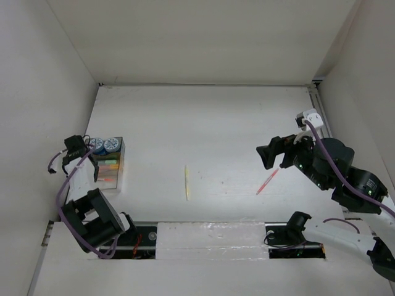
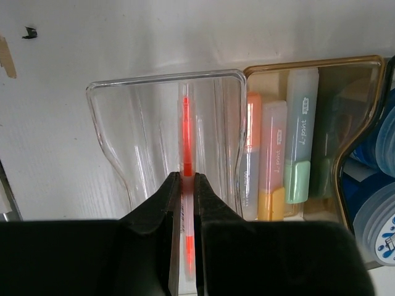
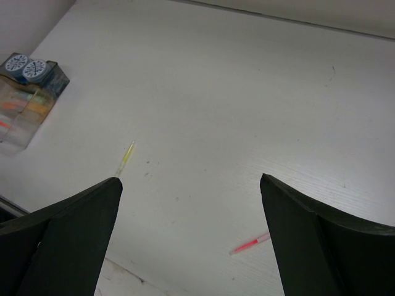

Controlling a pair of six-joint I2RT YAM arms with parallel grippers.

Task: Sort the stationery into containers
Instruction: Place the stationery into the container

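White table, few dark specks; plain white walls on L, R & rear; light even.

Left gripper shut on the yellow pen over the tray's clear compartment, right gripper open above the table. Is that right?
Not quite: the left wrist view shows the left gripper shut on the orange-red pen; the yellow pen lies loose on the table. The rest holds: it is over the tray's clear compartment, and the right gripper is open.
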